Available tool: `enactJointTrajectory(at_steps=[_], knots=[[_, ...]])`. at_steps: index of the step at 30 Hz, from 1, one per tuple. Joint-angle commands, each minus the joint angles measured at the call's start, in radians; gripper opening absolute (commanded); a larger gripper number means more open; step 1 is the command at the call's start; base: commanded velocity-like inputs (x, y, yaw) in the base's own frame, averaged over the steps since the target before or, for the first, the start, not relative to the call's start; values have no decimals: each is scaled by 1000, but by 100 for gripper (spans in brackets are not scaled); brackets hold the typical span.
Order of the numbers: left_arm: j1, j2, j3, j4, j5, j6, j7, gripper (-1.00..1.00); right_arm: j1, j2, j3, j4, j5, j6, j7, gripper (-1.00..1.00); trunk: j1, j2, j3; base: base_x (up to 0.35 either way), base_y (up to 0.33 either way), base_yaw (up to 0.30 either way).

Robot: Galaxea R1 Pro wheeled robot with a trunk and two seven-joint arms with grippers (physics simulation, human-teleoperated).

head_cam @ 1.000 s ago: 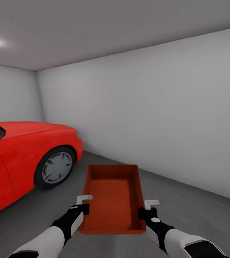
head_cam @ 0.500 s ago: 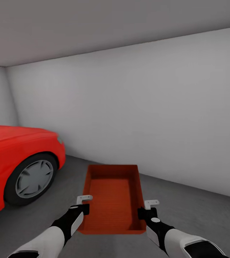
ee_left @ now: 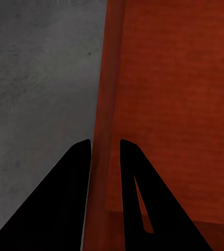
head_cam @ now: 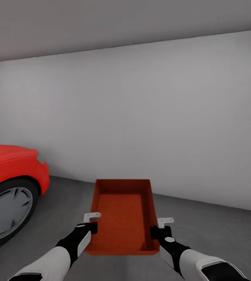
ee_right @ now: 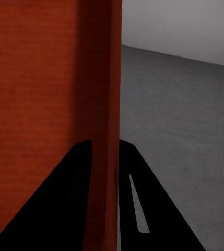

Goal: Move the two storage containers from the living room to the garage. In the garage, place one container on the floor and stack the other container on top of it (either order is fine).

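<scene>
I hold one orange-red storage container [head_cam: 123, 214] out in front of me, above the dark grey garage floor [head_cam: 219, 234]. My left gripper [head_cam: 93, 227] is shut on its left wall and my right gripper [head_cam: 153, 232] is shut on its right wall. In the left wrist view the black fingers [ee_left: 75, 172] pinch the thin red wall [ee_left: 105, 130]. The right wrist view has the fingers [ee_right: 127, 178] clamped on the other wall [ee_right: 104, 104]. The bin is empty inside.
A red car [head_cam: 8, 164] with a grey-hubbed front wheel [head_cam: 4, 212] stands at the left. A plain white wall [head_cam: 148, 117] runs across ahead, meeting the floor just beyond the bin. Open grey floor lies to the right.
The view has swung to the right: the car and the room's corner slid toward the left edge. The container and both grippers keep the same place in the picture.
</scene>
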Motion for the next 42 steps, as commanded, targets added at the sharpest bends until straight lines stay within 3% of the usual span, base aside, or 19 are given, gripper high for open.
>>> enactJointTrajectory(at_steps=[1,10,33,42], knots=[[-1,11,28,-6,-19,-93,68,-100,-1,1,-33,2,11,-1,3,-100,1,-1,-2,319,95,-283],[0,11,27,-6,-19,-93,69,-100,-1,1,-33,2,10,0,3,-100,1,-1,-2,319,95,-228],[0,11,27,-6,-19,-93,68,-100,-1,1,-33,2,11,1,2,-100,1,-1,-2,319,98,-11],[-1,11,28,-6,-19,-93,69,-100,-1,1,-33,2,11,1,3,-100,1,-1,-1,318,154,-243]])
